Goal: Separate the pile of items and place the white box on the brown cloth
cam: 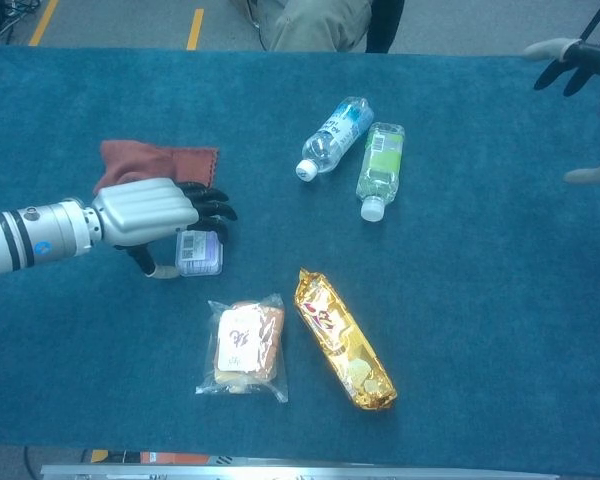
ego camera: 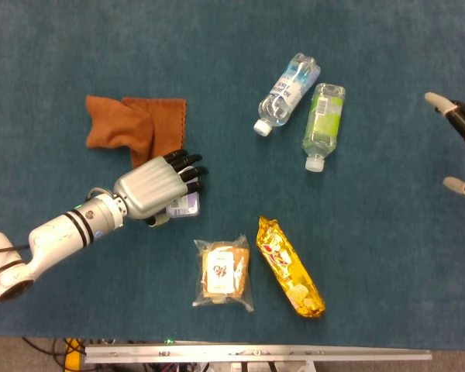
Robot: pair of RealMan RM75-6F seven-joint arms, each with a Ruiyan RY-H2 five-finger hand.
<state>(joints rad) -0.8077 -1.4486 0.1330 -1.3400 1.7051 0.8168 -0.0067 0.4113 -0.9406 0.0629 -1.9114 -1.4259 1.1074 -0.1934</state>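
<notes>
Status: the items lie spread apart on the blue bench (ego camera: 372, 256), none stacked, so I judge separation essentially complete. The small white box with a pale printed label (cam: 199, 252) lies on the bench just below the crumpled brown cloth (ego camera: 136, 128), not on it. My left hand (ego camera: 156, 186) sits over the box, dark fingers (cam: 208, 207) curled along its upper edge and thumb at its near side; contact seems likely, but I cannot tell whether the grip is closed. My right hand (cam: 580, 70) idles at the far edge, fingers apart, holding nothing. Remaining: secure the box, lift, transfer to the cloth, release
</notes>
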